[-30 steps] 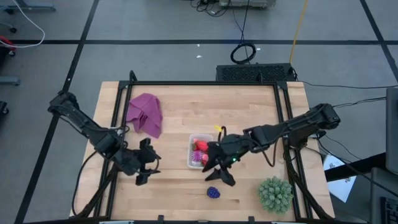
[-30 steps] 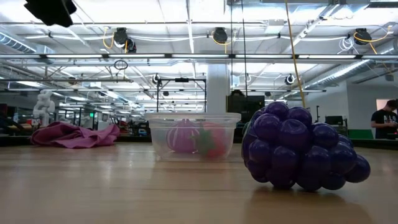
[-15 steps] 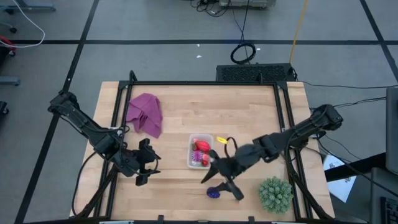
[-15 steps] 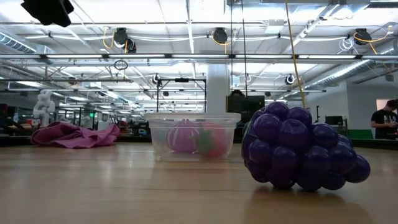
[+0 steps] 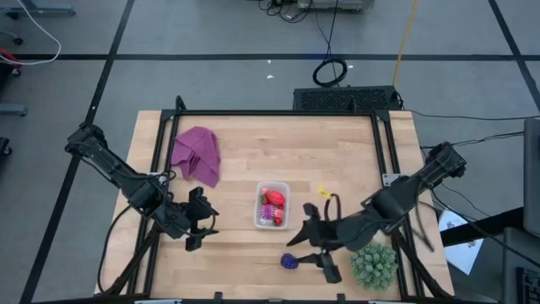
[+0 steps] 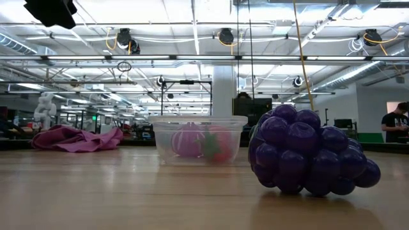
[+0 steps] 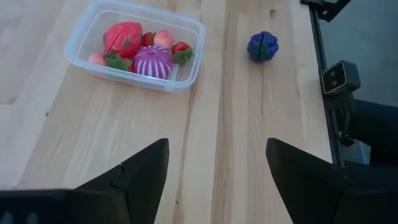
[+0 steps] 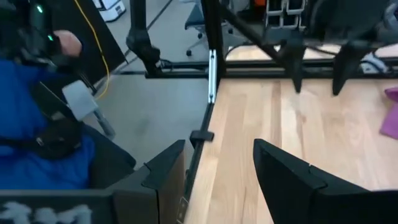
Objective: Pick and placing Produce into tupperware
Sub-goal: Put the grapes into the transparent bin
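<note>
We look down on a light wooden desk (image 5: 253,143) standing on a grey floor (image 5: 211,34) crossed by dark lines, with a coiled black cable (image 5: 329,72) lying beyond its far edge. At desk level we see a large workshop hall: white ceiling beams (image 6: 192,59), hanging lights (image 6: 225,35), a white pillar (image 6: 223,89), and a person (image 6: 396,124) at the far right.

clear tub (image 5: 272,205) with red and magenta fruit mid-table, purple fruit (image 5: 290,262) beside right gripper (image 5: 310,255), left gripper (image 5: 202,228) well apart
</note>
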`<state>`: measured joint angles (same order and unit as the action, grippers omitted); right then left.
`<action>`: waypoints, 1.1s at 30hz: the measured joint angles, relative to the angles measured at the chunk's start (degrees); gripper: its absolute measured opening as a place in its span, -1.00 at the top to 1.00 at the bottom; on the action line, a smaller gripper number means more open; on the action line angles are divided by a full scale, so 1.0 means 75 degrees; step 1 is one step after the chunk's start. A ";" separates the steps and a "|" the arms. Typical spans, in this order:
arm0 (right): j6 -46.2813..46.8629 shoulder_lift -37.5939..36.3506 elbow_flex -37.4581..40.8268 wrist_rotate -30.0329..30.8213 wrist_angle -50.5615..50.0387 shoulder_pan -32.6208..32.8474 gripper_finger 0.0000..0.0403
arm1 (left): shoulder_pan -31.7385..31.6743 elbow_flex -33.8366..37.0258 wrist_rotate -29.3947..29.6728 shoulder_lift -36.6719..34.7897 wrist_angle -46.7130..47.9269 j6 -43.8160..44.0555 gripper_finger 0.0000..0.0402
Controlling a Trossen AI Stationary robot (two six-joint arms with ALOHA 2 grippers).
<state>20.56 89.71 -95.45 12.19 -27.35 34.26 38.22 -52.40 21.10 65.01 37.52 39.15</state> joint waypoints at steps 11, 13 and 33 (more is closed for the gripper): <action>0.2346 0.0483 -0.1586 0.0025 -0.3231 -0.0289 0.10 | 0.0000 0.0000 0.0003 0.0000 0.0009 -0.0028 -0.36; 0.3326 0.0836 -0.1570 -0.0101 -0.4131 -0.0289 0.10 | 0.0000 0.0000 0.0109 0.0000 0.0032 -0.0034 -0.36; 0.4722 0.2731 -0.1189 -0.1438 -0.4648 -0.0315 0.10 | -0.0090 0.0000 0.0332 0.0003 0.0197 -0.0352 -0.36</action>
<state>55.97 110.19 -104.37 1.41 -62.21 31.90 37.54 -52.40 23.59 65.04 38.99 36.51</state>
